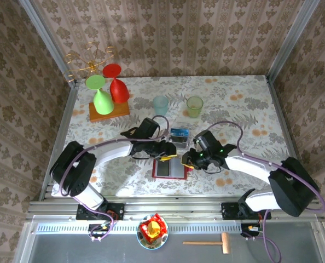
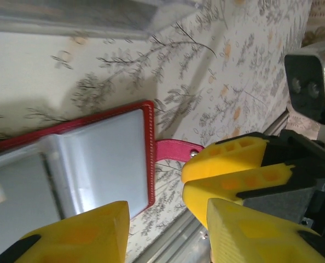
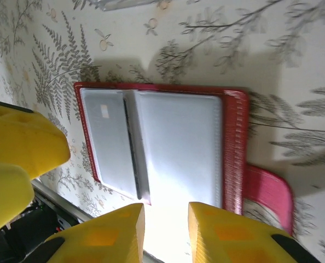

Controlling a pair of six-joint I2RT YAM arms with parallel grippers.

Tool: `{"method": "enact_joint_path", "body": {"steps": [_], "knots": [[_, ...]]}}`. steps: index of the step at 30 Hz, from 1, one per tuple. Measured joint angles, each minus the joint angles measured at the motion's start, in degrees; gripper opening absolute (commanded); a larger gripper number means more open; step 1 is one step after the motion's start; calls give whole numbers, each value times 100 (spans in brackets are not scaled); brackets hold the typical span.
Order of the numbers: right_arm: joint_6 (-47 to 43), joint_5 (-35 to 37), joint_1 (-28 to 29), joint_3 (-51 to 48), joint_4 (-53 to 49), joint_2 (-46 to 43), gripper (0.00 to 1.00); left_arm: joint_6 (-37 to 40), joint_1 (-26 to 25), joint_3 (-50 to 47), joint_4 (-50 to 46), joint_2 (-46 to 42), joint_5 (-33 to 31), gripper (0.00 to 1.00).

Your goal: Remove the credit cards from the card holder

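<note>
The card holder [image 1: 170, 169] lies open on the table, red-bordered with greyish clear pockets [image 3: 176, 145] and a red snap strap [image 2: 175, 149]. A thin dark edge [image 3: 132, 153] shows between two pocket leaves; I cannot make out the credit cards inside. A blue card [image 1: 179, 132] rests at the clear box just beyond the holder. My left gripper [image 1: 166, 157] hovers over the holder's top edge, open with nothing between its fingers [image 2: 91, 235]. My right gripper [image 3: 166, 233] is open at the holder's right side, its fingertips [image 3: 110, 233] a narrow gap apart over the pocket's near edge.
The clear box [image 2: 97, 16] sits just past the holder. A pale blue cup [image 1: 160, 104] and a green cup [image 1: 195, 106] stand behind it. Red and green goblets on a wooden board [image 1: 109, 111] stand at the back left. The metal rail [image 1: 179, 207] runs along the near edge.
</note>
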Motion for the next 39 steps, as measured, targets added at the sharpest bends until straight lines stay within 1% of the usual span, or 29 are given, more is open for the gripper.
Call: {"method": "enact_joint_path", "body": {"steps": [7,13,25,39], "knots": [[140,-116,396,466,459,833,26,125,323,-533,-310,-382,-306,40],[256,-181,579,667,678,1325,26,166,553,-918,-380,-540,-376,40],[385,-282,636,776,931,1738,24,164,608,-1279,-109,-457,-315,40],[404,-328,673,815,1056,1947,24,164,658,-1360,-7,-442,-258,40]]}}
